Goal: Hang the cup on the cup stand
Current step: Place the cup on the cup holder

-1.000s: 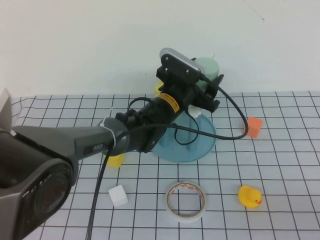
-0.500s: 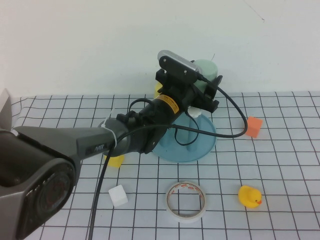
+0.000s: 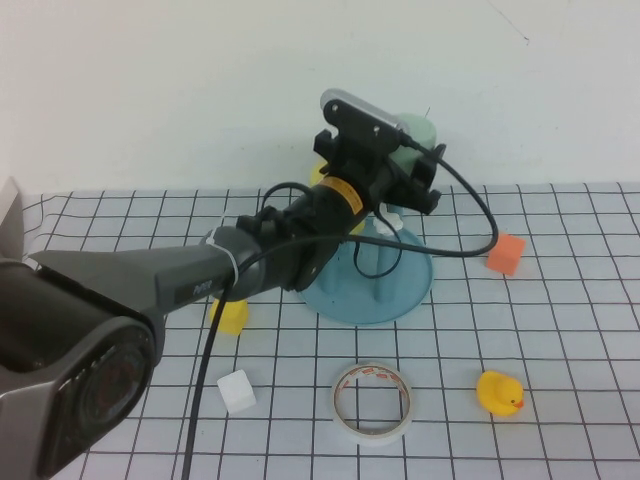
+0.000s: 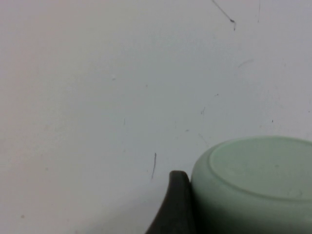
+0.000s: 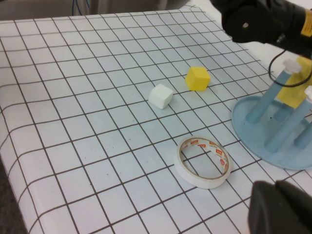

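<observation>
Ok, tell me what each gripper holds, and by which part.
The left gripper holds the green cup upside down by its sides, above the cup stand. The right gripper is shut and empty.

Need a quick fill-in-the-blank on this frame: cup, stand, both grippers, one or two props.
1. The left gripper holds the mint-green cup with its base turned ____.
2. The cup is held over the ____ cup stand.
3. The right gripper, away from the stand, is ____.
4. The roll of tape lies between the white cube and the yellow ____.

Answers: up; blue; shut; duck
</observation>
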Motion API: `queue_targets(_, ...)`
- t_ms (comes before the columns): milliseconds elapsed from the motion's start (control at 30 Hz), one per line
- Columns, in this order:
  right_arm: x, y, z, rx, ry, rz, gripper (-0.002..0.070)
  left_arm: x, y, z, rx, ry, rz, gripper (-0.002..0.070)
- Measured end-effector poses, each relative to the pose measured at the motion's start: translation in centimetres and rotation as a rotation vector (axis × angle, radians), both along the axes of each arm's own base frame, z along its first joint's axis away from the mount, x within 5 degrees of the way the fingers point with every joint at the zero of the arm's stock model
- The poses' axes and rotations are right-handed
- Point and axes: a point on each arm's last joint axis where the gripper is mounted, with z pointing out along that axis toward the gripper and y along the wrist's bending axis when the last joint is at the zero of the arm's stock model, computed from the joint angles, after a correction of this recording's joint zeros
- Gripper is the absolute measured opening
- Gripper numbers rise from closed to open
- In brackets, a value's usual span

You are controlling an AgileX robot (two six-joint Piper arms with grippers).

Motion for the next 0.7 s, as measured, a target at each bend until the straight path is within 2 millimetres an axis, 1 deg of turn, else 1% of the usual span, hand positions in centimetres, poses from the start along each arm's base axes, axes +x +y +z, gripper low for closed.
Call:
queue_targets(100, 0.0, 0.0, 0.0, 0.0, 0.0, 0.0, -0.0001, 0.2, -0.1, 0.7, -0.009, -0.012, 0.001, 0.0571)
queue_targets(200, 0.0, 0.0, 0.0, 0.0, 0.0, 0.0, -0.0001, 0.3, -0.2, 0.9, -0.005, -0.011, 0.002, 0.0571)
queue_targets(300, 0.0, 0.0, 0.0, 0.0, 0.0, 0.0, -0.0001, 0.4, -0.2, 0.6, 0.009, 0.005, 0.004, 0.0571)
queue_targets(533, 0.0, 0.0, 0.0, 0.0, 0.0, 0.0, -0.0001, 0.6, -0.3, -1.0, 0.031, 0.039, 0.006, 0.0573)
queue_targets(700, 0.0, 0.0, 0.0, 0.0, 0.0, 0.0, -0.0001, 0.6, -0.2, -1.0, 0.036, 0.047, 0.008, 0.0587)
